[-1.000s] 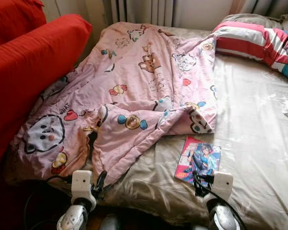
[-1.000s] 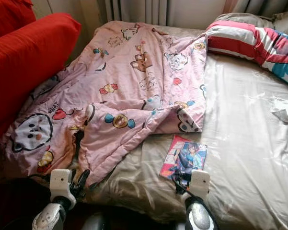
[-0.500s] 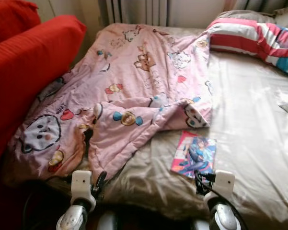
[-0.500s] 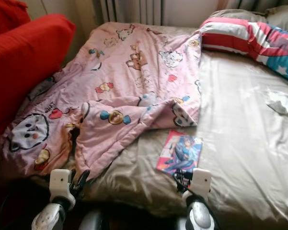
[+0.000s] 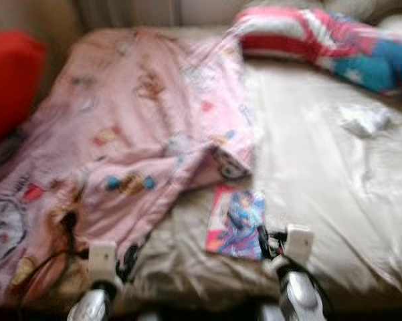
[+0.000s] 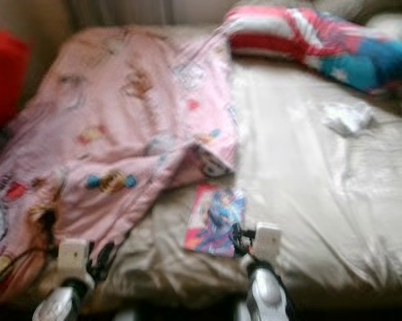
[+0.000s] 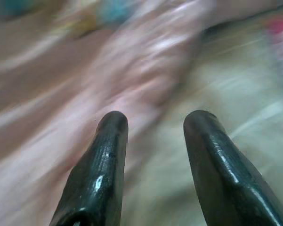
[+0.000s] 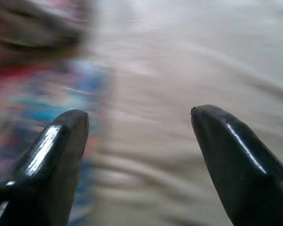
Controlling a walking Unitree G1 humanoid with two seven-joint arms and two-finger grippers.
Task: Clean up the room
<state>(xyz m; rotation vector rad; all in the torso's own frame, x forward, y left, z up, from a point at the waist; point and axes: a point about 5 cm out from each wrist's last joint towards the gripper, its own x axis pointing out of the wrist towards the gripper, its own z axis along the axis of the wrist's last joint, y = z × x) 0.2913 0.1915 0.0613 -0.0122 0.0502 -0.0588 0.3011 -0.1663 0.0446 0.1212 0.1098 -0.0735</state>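
Blurred bed holds pink quilt and magazine; both tools gape, empty.

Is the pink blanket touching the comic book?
Cannot tell. In the blurred left eye view the pink blanket has a folded corner ending right at the comic book, hiding any gap.

Before you, bed in beige sheet, pink cartoon quilt rumpled over its left half, comic book near front edge, striped pillow at head, white crumpled scrap far right
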